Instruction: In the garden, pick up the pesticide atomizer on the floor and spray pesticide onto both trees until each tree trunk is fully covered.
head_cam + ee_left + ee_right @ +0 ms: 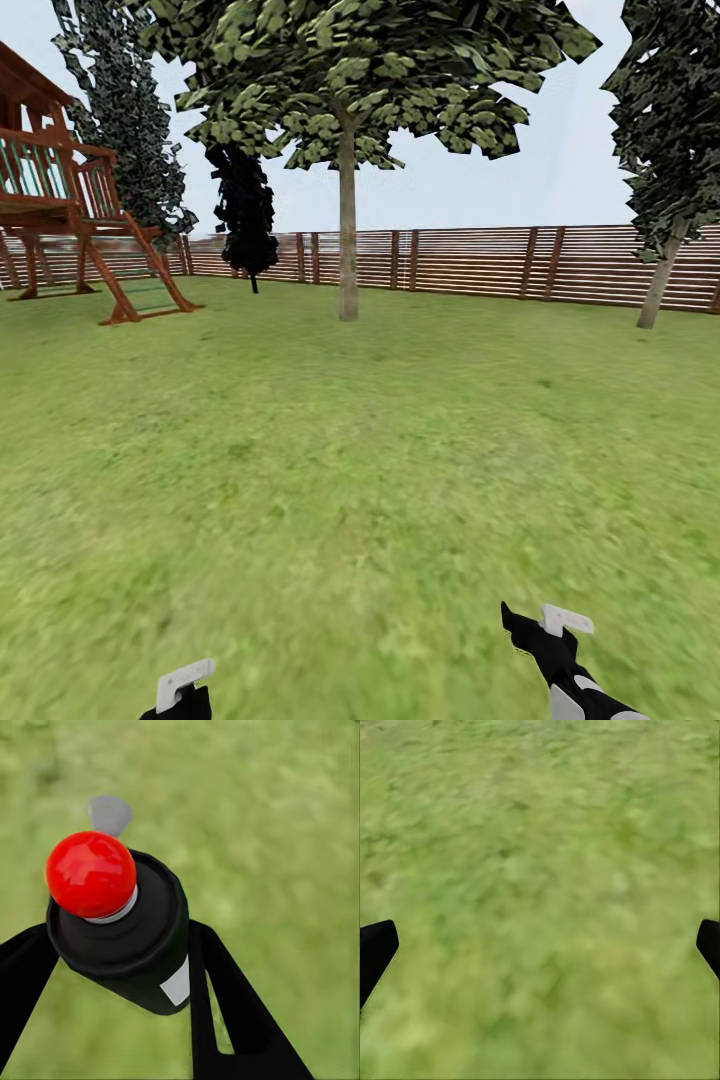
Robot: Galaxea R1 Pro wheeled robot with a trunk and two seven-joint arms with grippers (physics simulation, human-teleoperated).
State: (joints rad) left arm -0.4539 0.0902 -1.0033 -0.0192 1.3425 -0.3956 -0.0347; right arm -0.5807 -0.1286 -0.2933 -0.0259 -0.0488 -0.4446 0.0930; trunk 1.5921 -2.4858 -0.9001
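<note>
Left wrist view: pesticide atomizer (124,937) clamped between left gripper (112,967) fingers, red tip outward. Right gripper (540,945) spread, empty. Tree trunk (347,235) straight ahead, well apart across grass (330,480).

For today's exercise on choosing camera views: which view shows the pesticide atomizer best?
The left wrist view: the pesticide atomizer, black with a red tip, sits close up between the left gripper's fingers. The head view shows lawn and trees; the right wrist view, grass.

Small black cylindrical pesticide atomizer (127,937) with glossy red ball tip, clamped between left hand (112,967) fingers above grass.
</note>
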